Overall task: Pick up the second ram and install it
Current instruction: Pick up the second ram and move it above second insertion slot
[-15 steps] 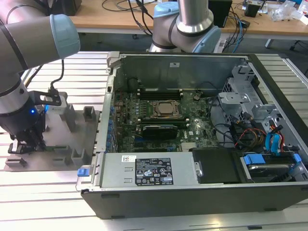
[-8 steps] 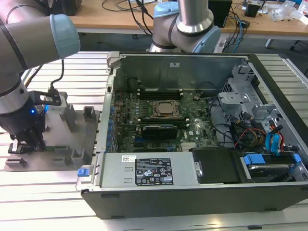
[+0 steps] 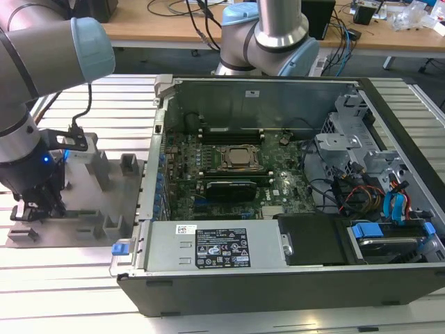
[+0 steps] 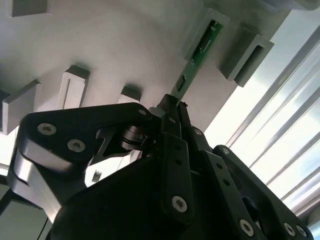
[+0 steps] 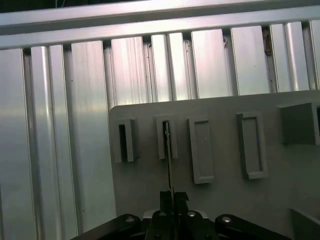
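The second ram [image 4: 199,49] is a thin green board stick, seen edge-on in the first wrist view [image 5: 168,150]. Its far end rests in a slotted grey block [image 4: 212,22] of the grey tray [image 3: 83,233]. My gripper [image 4: 172,107] is shut on the stick's near end, with the black fingers [image 5: 165,197] pressed against both faces. In the exterior view my gripper [image 3: 38,203] is low over the tray, at the exterior view's left of the open computer case [image 3: 278,181].
The motherboard carries a CPU socket [image 3: 240,158], memory slots [image 3: 229,132] behind it and a black module [image 3: 233,186] in front. Several raised grey blocks [image 3: 128,165] stand on the tray. The ribbed metal table [image 3: 69,285] lies around it. The arm's base [image 3: 268,35] stands behind the case.
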Available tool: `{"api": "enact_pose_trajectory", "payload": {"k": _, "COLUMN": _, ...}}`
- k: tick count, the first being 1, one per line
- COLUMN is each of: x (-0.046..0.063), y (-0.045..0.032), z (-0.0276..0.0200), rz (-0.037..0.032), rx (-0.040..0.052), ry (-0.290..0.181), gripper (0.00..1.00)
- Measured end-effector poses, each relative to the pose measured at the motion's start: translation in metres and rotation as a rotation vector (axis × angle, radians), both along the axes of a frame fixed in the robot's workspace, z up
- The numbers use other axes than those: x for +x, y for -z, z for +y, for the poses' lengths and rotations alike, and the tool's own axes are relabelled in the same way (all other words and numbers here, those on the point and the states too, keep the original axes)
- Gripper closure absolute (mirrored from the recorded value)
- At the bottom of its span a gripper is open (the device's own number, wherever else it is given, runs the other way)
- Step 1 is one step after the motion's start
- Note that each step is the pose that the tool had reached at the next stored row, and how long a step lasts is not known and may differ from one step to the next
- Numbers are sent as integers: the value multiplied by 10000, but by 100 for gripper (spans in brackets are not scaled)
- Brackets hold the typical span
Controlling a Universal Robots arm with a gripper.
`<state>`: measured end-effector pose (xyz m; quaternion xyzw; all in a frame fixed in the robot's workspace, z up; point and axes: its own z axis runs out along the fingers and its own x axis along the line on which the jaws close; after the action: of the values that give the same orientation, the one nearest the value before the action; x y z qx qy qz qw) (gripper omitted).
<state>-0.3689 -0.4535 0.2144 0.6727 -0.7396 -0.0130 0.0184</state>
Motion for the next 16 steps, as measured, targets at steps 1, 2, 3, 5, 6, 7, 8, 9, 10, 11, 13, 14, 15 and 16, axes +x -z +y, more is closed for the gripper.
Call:
{"api": "enact_pose_trajectory", "payload": {"k": 1, "x": 0, "y": -131, "z": 0, "rz": 0, "rx": 0, "ry": 0, "gripper": 86}}
{"api": "enact_pose_trajectory", "payload": {"k": 2, "x": 0, "y": -218, "z": 0, "rz": 0, "rx": 0, "ry": 0, "gripper": 86}}
{"api": "enact_pose_trajectory", "payload": {"k": 3, "x": 0, "y": -268, "z": 0, "rz": 0, "rx": 1, "ry": -1, "gripper": 86}}
{"api": "enact_pose_trajectory", "payload": {"k": 5, "x": 0, "y": -341, "z": 0, "rz": 0, "rx": 0, "ry": 0, "gripper": 86}}
{"api": "enact_pose_trajectory", "payload": {"k": 6, "x": 0, "y": -378, "z": 0, "rz": 0, "rx": 0, "ry": 0, "gripper": 86}}
{"api": "enact_pose_trajectory", "payload": {"k": 7, "x": 0, "y": -406, "z": 0, "rz": 1, "rx": 0, "ry": 0, "gripper": 86}}
{"api": "enact_pose_trajectory", "payload": {"k": 8, "x": 0, "y": -437, "z": 0, "rz": 0, "rx": 0, "ry": 0, "gripper": 86}}
{"api": "enact_pose_trajectory", "payload": {"k": 9, "x": 0, "y": -488, "z": 0, "rz": 0, "rx": 0, "ry": 0, "gripper": 86}}
{"api": "enact_pose_trajectory", "payload": {"k": 10, "x": 0, "y": -521, "z": 0, "rz": 0, "rx": 1, "ry": 0, "gripper": 86}}
{"api": "enact_pose_trajectory", "payload": {"k": 11, "x": 0, "y": -545, "z": 0, "rz": 0, "rx": 0, "ry": 0, "gripper": 86}}
{"api": "enact_pose_trajectory", "payload": {"k": 13, "x": 0, "y": -598, "z": 0, "rz": 0, "rx": 0, "ry": 0, "gripper": 86}}
{"api": "enact_pose_trajectory", "payload": {"k": 14, "x": 0, "y": -623, "z": 0, "rz": 0, "rx": 0, "ry": 0, "gripper": 86}}
{"api": "enact_pose_trajectory", "payload": {"k": 15, "x": 0, "y": -642, "z": 0, "rz": 0, "rx": 0, "ry": 0, "gripper": 86}}
{"api": "enact_pose_trajectory", "payload": {"k": 16, "x": 0, "y": -680, "z": 0, "rz": 1, "rx": 0, "ry": 0, "gripper": 86}}
